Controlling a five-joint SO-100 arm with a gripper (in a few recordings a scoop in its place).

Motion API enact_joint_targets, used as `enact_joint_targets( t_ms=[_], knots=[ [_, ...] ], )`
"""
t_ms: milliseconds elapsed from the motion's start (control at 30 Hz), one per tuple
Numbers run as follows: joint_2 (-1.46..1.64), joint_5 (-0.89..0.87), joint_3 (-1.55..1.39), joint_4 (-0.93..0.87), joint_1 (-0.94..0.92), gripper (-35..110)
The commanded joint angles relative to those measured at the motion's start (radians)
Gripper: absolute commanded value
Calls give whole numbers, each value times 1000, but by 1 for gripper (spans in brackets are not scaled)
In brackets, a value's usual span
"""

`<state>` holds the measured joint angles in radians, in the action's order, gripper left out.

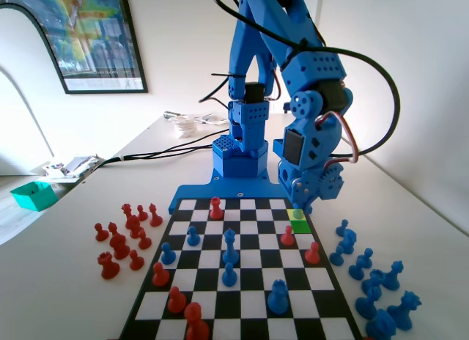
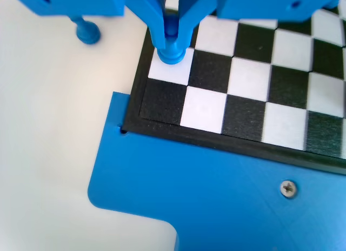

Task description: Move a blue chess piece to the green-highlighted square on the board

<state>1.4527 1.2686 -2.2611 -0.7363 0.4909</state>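
Gripping a pawn over the board's corner

Closing on the blue chess piece [image 2: 171, 52], the fingers [image 2: 172, 29] clamp its upper part. Its base meets a white edge square in the wrist view; in the fixed view the gripper [image 1: 304, 205] hangs over the green-highlighted square [image 1: 297, 215] of the board [image 1: 242, 281].

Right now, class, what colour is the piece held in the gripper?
Blue, seen best in the wrist view: the blue chess piece between the gripper jaws.

The fixed view sits low at the near end of the board [image 1: 242, 274], facing along it. The wrist view looks steeply down, very close (jaws at its top), sharing the board's far right corner [image 2: 162, 107].
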Motion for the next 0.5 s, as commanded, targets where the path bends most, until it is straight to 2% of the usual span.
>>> enact_joint_targets(
  t_ms=[0,467],
  knots=[
    [34,14,46,-34,8,1],
    [28,12,173,-123,-35,1]
  ],
)
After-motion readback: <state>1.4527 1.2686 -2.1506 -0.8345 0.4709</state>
